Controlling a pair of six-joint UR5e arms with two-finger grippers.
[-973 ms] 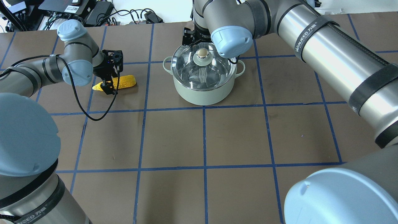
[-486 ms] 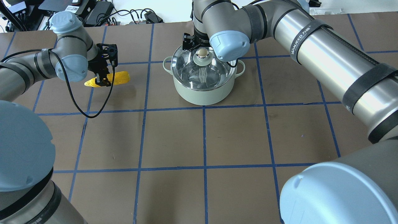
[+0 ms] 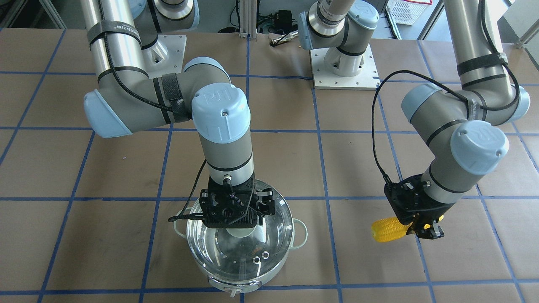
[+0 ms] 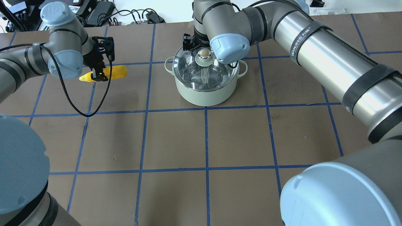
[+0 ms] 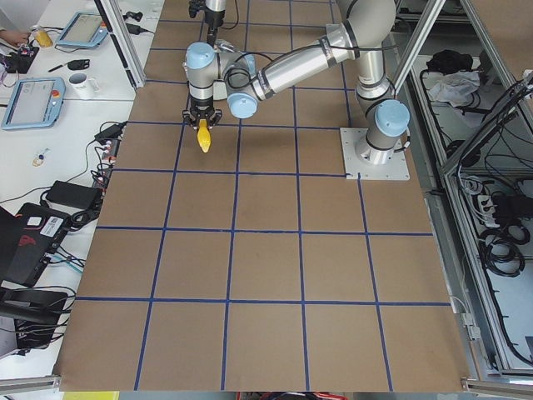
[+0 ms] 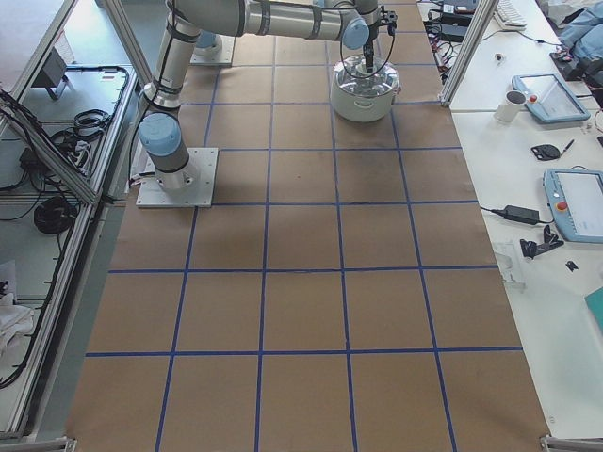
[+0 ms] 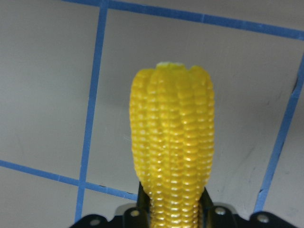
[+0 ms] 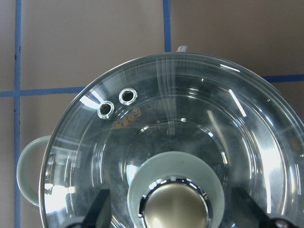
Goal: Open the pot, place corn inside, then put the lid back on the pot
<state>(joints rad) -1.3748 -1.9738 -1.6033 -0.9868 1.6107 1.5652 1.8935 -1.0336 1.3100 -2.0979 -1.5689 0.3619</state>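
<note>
Corn (image 4: 117, 71): yellow, bumpy kernel rows, clamped nearer its tapered end by the left gripper (image 4: 98, 74), held above the table (image 4: 238, 138), well apart from the pot (image 4: 204, 92). Clear domed glass lid (image 4: 205, 67) sits on the mint pot. Right gripper (image 8: 172, 209) spread wide, straddling the cream knob (image 4: 204, 53), not touching.

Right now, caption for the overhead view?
Left gripper holds the corn; right gripper, open, straddles the knob of the lid on the pot.

Corn (image 4: 117, 71) — higher now, farther left
</note>
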